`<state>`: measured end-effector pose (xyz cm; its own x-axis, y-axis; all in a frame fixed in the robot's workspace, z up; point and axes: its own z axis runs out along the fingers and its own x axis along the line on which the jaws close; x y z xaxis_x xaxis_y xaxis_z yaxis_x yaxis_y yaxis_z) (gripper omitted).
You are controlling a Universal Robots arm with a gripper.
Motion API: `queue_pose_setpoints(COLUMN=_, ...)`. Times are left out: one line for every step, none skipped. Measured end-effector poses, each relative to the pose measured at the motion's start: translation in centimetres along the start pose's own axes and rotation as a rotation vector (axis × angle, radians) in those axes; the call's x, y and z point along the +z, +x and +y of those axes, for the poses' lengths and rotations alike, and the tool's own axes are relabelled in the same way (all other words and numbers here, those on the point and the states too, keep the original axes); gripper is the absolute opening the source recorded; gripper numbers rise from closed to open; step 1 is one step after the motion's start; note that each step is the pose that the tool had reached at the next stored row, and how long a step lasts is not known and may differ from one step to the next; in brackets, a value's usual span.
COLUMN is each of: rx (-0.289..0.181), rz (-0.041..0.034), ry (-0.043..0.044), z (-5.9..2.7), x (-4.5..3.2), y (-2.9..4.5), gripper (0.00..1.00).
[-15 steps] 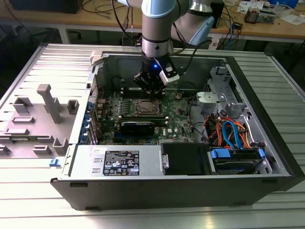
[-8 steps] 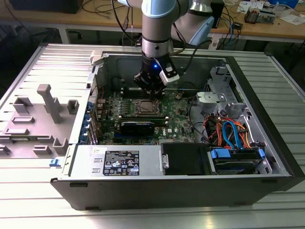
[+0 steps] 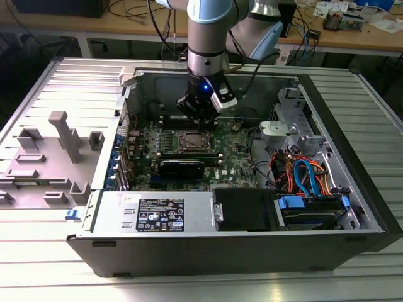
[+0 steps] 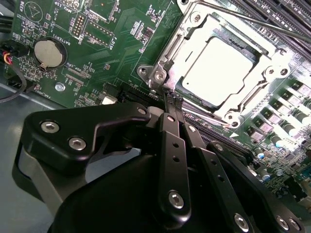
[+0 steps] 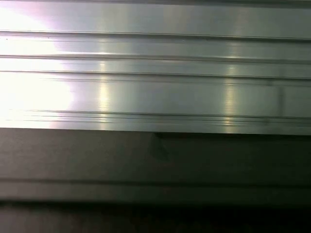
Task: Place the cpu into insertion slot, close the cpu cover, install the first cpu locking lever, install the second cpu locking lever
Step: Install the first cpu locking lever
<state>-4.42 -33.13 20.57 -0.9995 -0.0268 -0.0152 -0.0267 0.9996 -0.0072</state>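
The cpu (image 4: pixel 221 68), a silver-grey square, lies flat in the insertion slot (image 4: pixel 190 92) on the green motherboard. The cpu cover (image 4: pixel 181 46) is folded down around it, its cut-out framing the chip. One thin locking lever (image 4: pixel 252 22) runs along the far side of the cover, and another (image 4: pixel 209 119) along the side nearest the fingers. In the second wrist view my gripper (image 4: pixel 169 99) is shut, its black fingertips pressed together at the cover's corner beside a screw. In the exterior view the gripper (image 3: pixel 200 124) hangs just above the socket (image 3: pixel 194 141).
The open computer case (image 3: pixel 352 157) lies on a ribbed metal table (image 5: pixel 155 73). Memory slots (image 4: pixel 286 14) flank the socket, a coin battery (image 4: pixel 48 52) sits on the board, coloured cables (image 3: pixel 305 173) and a power supply (image 3: pixel 157 214) fill the near side. Grey fixtures (image 3: pixel 63 135) stand at the exterior view's left.
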Motion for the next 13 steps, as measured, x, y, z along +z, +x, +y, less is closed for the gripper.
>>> queue_pose_setpoints(rx=0.000, rz=0.0001, ry=0.0000, z=0.00, x=0.00, y=-0.01, gripper=0.11)
queue_pose_setpoints(rx=0.000, rz=0.0001, ry=0.0001, z=-0.01, x=-0.01, y=-0.03, gripper=0.11)
queue_pose_setpoints(rx=0.000, rz=0.0001, ry=0.0001, z=-0.01, x=-0.01, y=-0.05, gripper=0.11)
queue_pose_setpoints(rx=0.000, rz=0.0001, ry=0.0003, z=-0.02, x=-0.01, y=-0.06, gripper=0.11)
queue_pose_setpoints(rx=0.000, rz=0.0001, ry=0.0002, z=-0.04, x=0.00, y=-0.08, gripper=0.11)
queue_pose_setpoints(rx=0.000, rz=0.0001, ry=0.0002, z=-0.07, x=0.02, y=-0.11, gripper=0.11)
queue_pose_setpoints(rx=0.000, rz=0.0002, ry=0.0002, z=-0.12, x=0.03, y=-0.12, gripper=0.11)
queue_pose_setpoints(rx=0.000, rz=0.0002, ry=0.0004, z=-0.17, x=0.05, y=-0.13, gripper=0.11)
queue_pose_setpoints(rx=0.000, rz=0.0001, ry=0.0004, z=-0.22, x=0.07, y=-0.14, gripper=0.11)
queue_pose_setpoints(rx=0.000, rz=0.0001, ry=0.0003, z=-0.25, x=0.09, y=-0.14, gripper=0.11)
queue_pose_setpoints(rx=0.000, rz=0.0001, ry=0.0003, z=-0.28, x=0.11, y=-0.13, gripper=0.11)
queue_pose_setpoints(rx=0.000, rz=0.0002, ry=0.0004, z=-0.28, x=0.12, y=-0.13, gripper=0.11)
queue_pose_setpoints(rx=0.000, rz=0.0003, ry=0.0004, z=-0.29, x=0.13, y=-0.13, gripper=0.11)
